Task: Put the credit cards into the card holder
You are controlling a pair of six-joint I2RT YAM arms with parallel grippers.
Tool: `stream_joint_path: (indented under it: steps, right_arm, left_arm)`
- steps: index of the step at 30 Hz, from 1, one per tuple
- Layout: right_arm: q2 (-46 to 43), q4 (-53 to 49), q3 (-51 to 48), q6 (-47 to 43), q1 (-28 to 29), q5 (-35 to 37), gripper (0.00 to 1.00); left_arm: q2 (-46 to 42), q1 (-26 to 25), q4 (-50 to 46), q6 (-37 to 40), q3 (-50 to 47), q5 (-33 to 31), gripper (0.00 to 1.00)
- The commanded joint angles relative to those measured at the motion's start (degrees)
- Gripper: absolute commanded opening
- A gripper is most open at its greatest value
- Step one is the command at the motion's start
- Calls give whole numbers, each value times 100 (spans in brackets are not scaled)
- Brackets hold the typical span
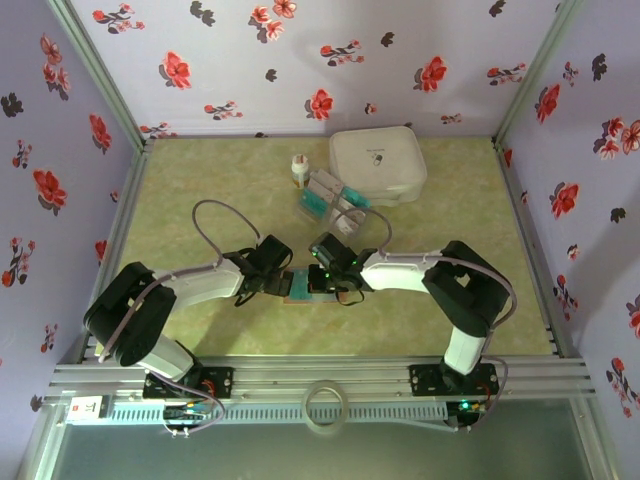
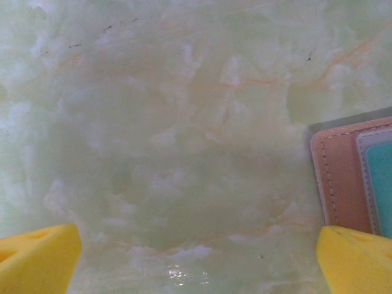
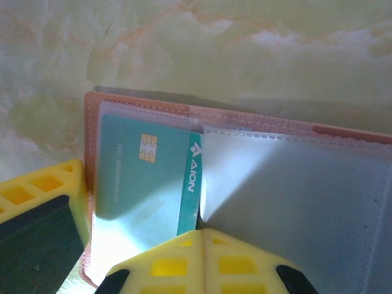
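From above: one white case (image 1: pixel 378 165) far, a credit cards (image 1: pixel 325 195) pile too overlapped to count, and one bottle (image 1: pixel 298 168) beside it. The right wrist view shows one open card holder (image 3: pixel 245 114) mid-table, one teal card (image 3: pixel 147 177) sleeved, the right gripper (image 3: pixel 204 239) clenched at the card's edge. The left gripper (image 2: pixel 196 263) gapes released, holder beside one finger.

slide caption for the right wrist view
Shut right gripper at the lower edge of a teal card on the open card holder, marbled table behind.

Green marbled table (image 1: pixel 200 190), open card holder (image 1: pixel 298 290), loose credit cards (image 1: pixel 325 195), perhaps a bottle (image 1: pixel 298 168), white case (image 1: pixel 378 165)
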Motion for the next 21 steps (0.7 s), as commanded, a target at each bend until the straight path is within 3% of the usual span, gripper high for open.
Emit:
stream_joint_path:
  steps: [1,6,13,21]
  right_arm:
    - [119,57,156,65,85,-70,0]
    - [-131,-129,95,-31,49,74,0]
    - [-604,-253,-110,-67,-119,199,0]
    - [-444,-228,18,-118,-185,86,0]
  left_arm:
    - [105,-23,54,-99,-91,108,100]
    - [-75,31,-60,-51,-74,45,100]
    - [-619,492,-343,-55,-82,-1,100]
    - [-771,626,-374,-2,-70,40,100]
